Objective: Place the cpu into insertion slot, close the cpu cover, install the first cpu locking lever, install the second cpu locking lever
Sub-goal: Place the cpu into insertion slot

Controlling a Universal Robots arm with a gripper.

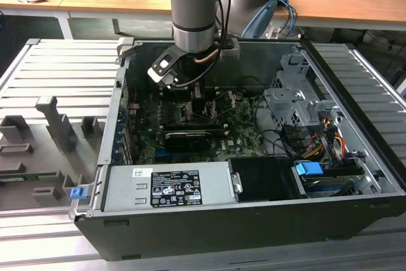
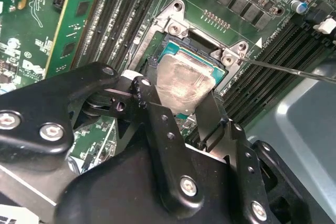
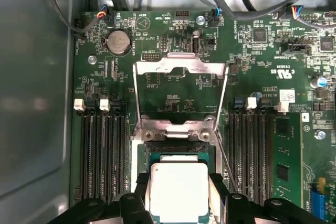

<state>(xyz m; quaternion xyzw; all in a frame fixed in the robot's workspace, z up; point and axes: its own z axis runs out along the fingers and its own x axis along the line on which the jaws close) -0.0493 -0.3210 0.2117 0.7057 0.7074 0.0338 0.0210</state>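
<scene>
Gripper (image 3: 178, 199) clamped on cpu (image 3: 178, 186) w/ both fingers, chip at insertion slot (image 3: 178, 151), seating unclear; cpu cover (image 3: 181, 65) flipped open.

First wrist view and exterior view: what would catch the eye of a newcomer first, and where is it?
In the first wrist view, the silver cpu stands out, held by the gripper at the insertion slot on the green board. Just beyond it, the cpu cover lies swung open. In the exterior view, the arm reaches down into an open computer case.
</scene>
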